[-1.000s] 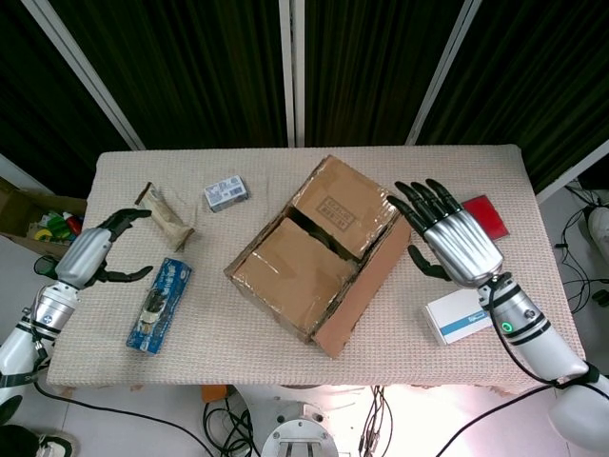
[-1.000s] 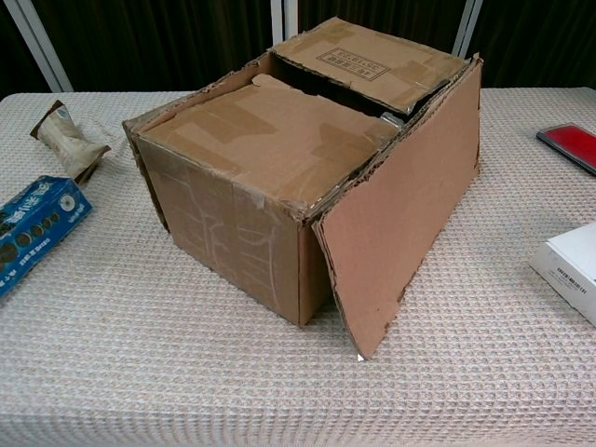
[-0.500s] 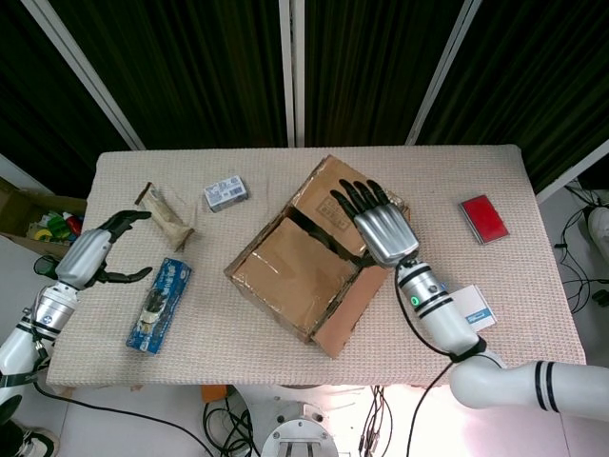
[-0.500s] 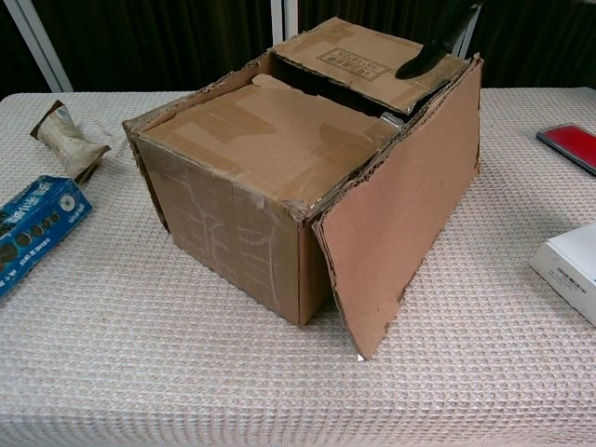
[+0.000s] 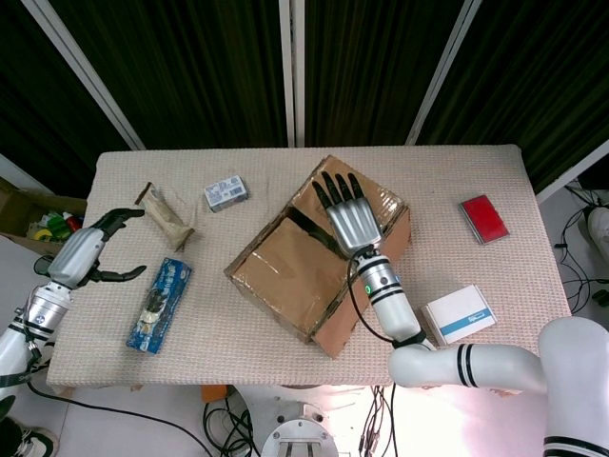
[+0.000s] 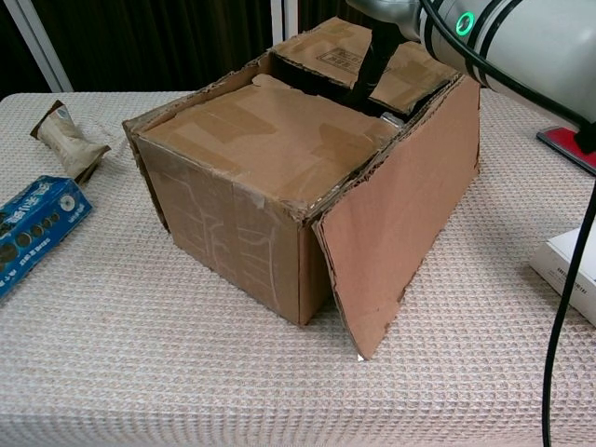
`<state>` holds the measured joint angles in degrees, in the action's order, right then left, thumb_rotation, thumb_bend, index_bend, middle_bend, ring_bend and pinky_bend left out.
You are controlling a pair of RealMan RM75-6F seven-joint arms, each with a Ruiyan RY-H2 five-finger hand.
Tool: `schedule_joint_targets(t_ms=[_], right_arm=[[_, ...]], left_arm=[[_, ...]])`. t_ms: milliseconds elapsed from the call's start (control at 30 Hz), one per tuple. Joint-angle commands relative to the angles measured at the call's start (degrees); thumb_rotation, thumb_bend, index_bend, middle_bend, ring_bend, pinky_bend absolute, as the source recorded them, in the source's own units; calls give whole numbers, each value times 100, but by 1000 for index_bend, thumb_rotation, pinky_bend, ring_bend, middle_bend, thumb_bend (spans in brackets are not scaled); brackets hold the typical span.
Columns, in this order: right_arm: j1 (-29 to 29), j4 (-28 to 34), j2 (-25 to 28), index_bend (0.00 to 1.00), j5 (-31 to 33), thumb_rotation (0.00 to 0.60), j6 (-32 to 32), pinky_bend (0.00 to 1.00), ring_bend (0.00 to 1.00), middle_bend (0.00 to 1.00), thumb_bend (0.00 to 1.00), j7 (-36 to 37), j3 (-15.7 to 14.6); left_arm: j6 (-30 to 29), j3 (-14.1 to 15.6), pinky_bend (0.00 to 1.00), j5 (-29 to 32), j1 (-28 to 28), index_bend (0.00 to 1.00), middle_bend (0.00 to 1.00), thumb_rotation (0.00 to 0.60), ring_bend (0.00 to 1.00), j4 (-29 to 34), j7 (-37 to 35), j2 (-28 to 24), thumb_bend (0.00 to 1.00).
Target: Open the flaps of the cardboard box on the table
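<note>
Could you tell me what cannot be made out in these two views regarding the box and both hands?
- Box interior: the closed flaps of the cardboard box hide it in both views.
- Right robot hand: the chest view's top edge cuts it off; in the head view its own back hides any contact with the far flap.
- Left robot hand: absent from the chest view.

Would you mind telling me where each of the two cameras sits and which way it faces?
Head view: high above the near edge, looking down on the table; shows the left hand, open, and the right hand flat over the box.
Chest view: low at the near edge, looking obliquely down across at the box; only the right arm and one finger.
Shared: box, right arm, blue packet, red card.
</note>
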<state>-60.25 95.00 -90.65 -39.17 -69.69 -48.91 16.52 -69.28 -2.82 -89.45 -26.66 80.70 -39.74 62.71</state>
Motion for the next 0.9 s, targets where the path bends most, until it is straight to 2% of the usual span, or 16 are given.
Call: schedule_joint_targets(t_ms=[33,200,367,633,900], right_arm=[[-31,-101,-99,0,96,600,-37,0,0,0,176,-91,-7],[-47,-234,-163,0,84,600,-141,0,0,0,211,-253,-44],[-46,-174,-77,0,149,600,-282,0,0,0,322,-478,2],[-47,102,198,0,144,600,-502,0,0,0,363,-710,153],[-96,357,860,0,554,600,-711,0,0,0,363,-1164,531]], left_arm=[[-3,7,252,-4,4,131,155,517,105,-23,-18,1,219],[5,32,252,-10,14,130,156,515,105,-96,-60,17,219],[-6,39,252,-7,25,130,156,516,105,-138,-93,24,219],[42,59,252,-21,-1,130,156,515,105,-148,-63,51,219],[100,74,252,9,-10,130,156,514,106,-148,6,31,219]])
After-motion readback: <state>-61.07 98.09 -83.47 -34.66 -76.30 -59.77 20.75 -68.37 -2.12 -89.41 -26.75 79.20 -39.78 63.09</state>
